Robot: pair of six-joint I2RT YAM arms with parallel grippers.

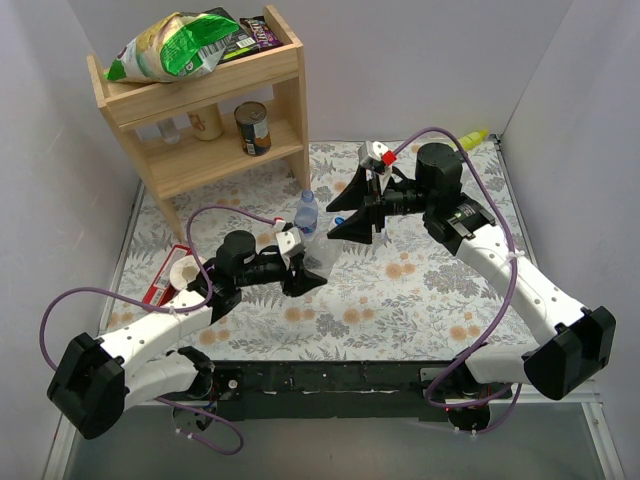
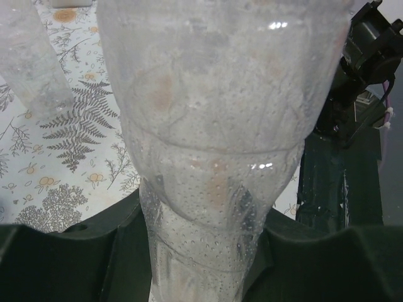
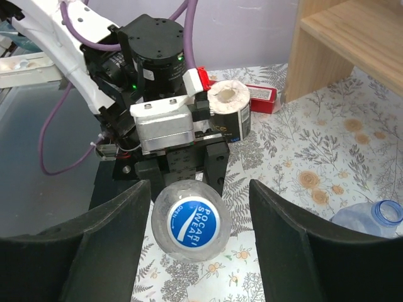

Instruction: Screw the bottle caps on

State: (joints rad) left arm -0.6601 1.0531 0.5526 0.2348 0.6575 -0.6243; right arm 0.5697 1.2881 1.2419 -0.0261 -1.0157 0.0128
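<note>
My left gripper is shut on the lower body of a clear bottle, holding it upright above the floral mat. A blue cap sits on its neck; in the top view it shows as a blue speck. My right gripper is open above the bottle, one finger on each side of the cap, not touching it. A second clear bottle with a blue label stands just behind, its neck open; it also shows in the left wrist view.
A wooden shelf at the back left holds a tin can and snack bags. A white roll and a red box lie near the left arm. A yellow-nozzled bottle lies at the back right.
</note>
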